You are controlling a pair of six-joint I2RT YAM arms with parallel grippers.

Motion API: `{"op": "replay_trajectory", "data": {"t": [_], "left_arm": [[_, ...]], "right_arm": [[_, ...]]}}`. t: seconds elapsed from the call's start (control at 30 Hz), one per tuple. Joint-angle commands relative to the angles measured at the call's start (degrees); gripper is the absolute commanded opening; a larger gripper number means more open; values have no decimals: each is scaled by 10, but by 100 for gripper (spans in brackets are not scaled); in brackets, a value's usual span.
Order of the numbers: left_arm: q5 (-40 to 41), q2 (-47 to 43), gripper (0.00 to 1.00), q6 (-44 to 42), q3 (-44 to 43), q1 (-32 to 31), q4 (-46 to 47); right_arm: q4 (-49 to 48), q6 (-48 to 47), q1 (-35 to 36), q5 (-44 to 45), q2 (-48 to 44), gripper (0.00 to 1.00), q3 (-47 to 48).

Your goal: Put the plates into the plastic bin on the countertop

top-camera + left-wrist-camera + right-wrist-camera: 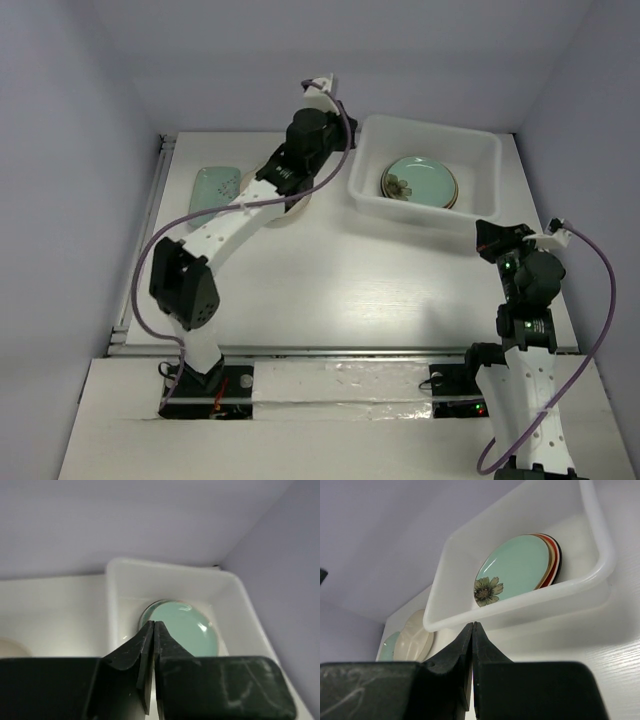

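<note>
The plastic bin (470, 140) stands at the back right of the countertop (330, 290). Inside it lies a stack of plates with the celadon green flower plate (418, 182) on top; red and dark rims (555, 562) show beneath it. The mint rectangular plate (215, 190) and the cream divided plate (296, 207) lie on the countertop left of the bin, the cream one partly under my left arm. My left gripper (336, 140) is shut and empty just left of the bin, pointing at it (154, 624). My right gripper (490, 236) is shut and empty in front of the bin (472, 625).
A metal rail (150, 220) runs along the countertop's left edge. Lilac walls close in the back and both sides. A purple cable (150, 270) loops beside the left arm. The bin's near rim (520, 607) is just beyond my right fingertips.
</note>
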State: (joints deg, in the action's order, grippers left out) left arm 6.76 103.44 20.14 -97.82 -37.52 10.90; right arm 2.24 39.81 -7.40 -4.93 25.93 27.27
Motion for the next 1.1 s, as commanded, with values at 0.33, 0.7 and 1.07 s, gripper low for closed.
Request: {"op": "replay_trajectory", "data": {"t": [0.33, 0.7, 1.07], "left_arm": [[82, -220, 0, 127, 488, 162, 134], [81, -172, 52, 220, 543, 261, 159], [56, -69, 54, 226, 457, 273, 139]], "right_arm": [[-16, -11, 4, -16, -3, 6, 9], [-16, -8, 4, -28, 3, 6, 8], [-33, -8, 4, -32, 5, 6, 6]]}}
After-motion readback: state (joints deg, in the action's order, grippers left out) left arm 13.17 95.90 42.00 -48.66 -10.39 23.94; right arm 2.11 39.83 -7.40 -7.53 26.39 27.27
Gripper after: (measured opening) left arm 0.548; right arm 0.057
